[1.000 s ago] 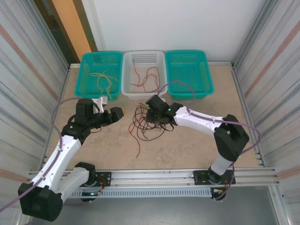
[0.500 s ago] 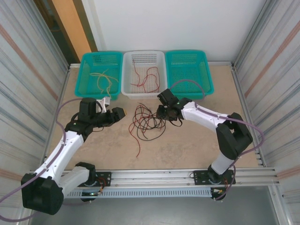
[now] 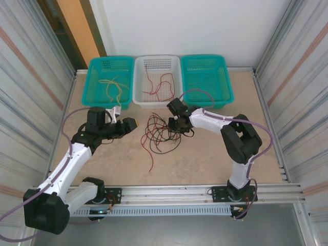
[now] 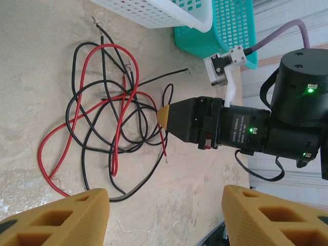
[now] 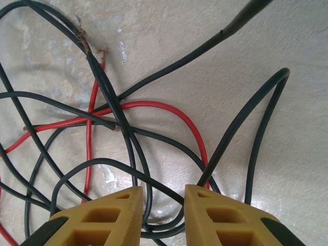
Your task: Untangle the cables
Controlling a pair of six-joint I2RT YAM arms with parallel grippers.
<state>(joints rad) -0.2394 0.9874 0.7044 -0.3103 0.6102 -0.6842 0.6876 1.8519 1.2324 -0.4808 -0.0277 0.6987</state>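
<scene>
at far left, teal plastic mesh basket holds loose yellowish-tan wires. left gripper hovers over beige table, yellow fingers wide apart, nothing between. white plastic mesh basket behind holds red wire strands. tangled red and black cables lie mid-table. right gripper sits at tangle's right edge, fingers nearly together, black strands in the gap; cannot tell if pinched. second teal basket far right.

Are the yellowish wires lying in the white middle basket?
No, the yellowish wires lie in the left teal basket; the white basket holds red wires.
</scene>
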